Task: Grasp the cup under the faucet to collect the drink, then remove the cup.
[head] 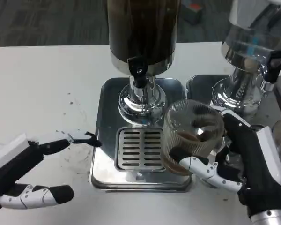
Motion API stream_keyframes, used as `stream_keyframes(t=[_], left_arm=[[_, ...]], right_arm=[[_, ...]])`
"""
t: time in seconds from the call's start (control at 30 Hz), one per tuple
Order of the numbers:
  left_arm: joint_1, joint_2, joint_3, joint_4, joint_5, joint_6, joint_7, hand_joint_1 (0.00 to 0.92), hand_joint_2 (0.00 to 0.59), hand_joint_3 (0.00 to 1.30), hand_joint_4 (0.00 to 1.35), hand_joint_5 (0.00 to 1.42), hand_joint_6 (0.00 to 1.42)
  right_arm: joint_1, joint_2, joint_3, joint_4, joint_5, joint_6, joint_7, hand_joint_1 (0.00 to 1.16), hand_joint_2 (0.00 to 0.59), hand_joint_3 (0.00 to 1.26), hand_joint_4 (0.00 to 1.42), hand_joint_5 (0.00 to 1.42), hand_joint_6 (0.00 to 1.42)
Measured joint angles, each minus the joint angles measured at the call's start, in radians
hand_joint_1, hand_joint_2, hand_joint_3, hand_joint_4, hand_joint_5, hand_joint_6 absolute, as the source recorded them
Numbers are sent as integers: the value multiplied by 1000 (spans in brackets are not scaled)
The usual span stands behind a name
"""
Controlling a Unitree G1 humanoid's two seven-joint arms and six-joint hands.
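Note:
A clear ribbed plastic cup point(192, 136) with a little brown drink at its bottom is held by my right hand point(239, 164), whose fingers wrap its lower side. The cup hangs over the right edge of the steel drip tray point(107, 159), to the right of the slotted grate point(141, 149) and in front of the black faucet point(139, 72) of the dark drink dispenser point(143, 28). My left hand point(33, 173) hovers over the table left of the tray, holding nothing, its fingers apart and one fingertip near the tray's left rim.
A second dispenser point(253, 51) with a clear tank and its own black tap stands at the right on another steel tray point(201, 82). Small brown drops spot the white table point(47, 84) left of the drip tray.

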Motion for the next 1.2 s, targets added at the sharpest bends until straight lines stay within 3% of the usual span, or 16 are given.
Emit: stream_keyframes(t=[0.53,0.77,1.2], left_arm=[[82,59,-13,-56,0,-74,9,0,116,289,182,174,231],[101,62,30,-85,67,-152,57,0,115,256,171,165,228],[120,71,28,-87,84,-177,104,0,115,251,152,157,228]], right_arm=[[115,-9,14,-106,-6,0,23,853,193,561,636,895,1147],[136,-10,14,-119,-6,0,35,853,196,563,636,895,1148],[186,-9,24,-156,-6,0,41,853,199,568,636,904,1149]])
